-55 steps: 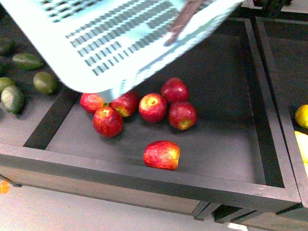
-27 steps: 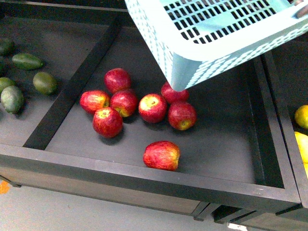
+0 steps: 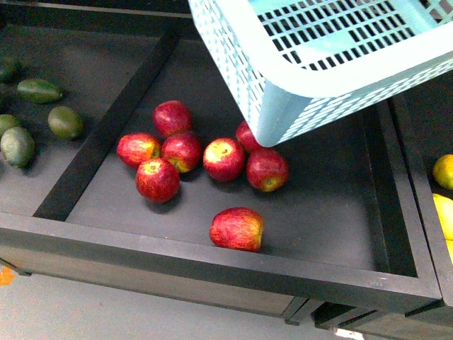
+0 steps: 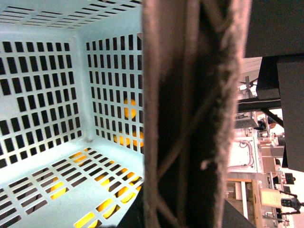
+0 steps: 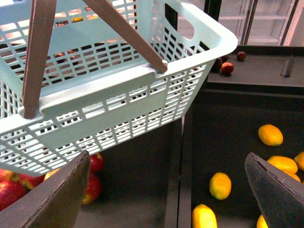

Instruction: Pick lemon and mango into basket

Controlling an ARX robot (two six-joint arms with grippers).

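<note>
The pale turquoise basket (image 3: 333,64) hangs tilted in the air over the far right of the apple bin. My left gripper (image 4: 187,213) is shut on its brown swing handle (image 4: 190,114), which fills the left wrist view beside the empty slotted inside (image 4: 57,95). In the right wrist view the basket (image 5: 104,95) is up close and above my open, empty right gripper (image 5: 166,199). Yellow oval fruits (image 5: 220,185) lie in the bin to the right; I cannot tell which is the lemon. Small dark red fruits (image 5: 228,68) lie in a far bin; whether one is the mango is unclear.
Several red-yellow apples (image 3: 224,159) lie in the middle black bin (image 3: 212,258), one (image 3: 237,229) near its front wall. A few green fruits (image 3: 65,122) lie in the left bin. Two yellow fruits (image 3: 444,212) show at the right edge. Black dividers (image 5: 175,180) separate the bins.
The basket has swung from the upper left across to the upper right. In the last half second it barely shifted.
</note>
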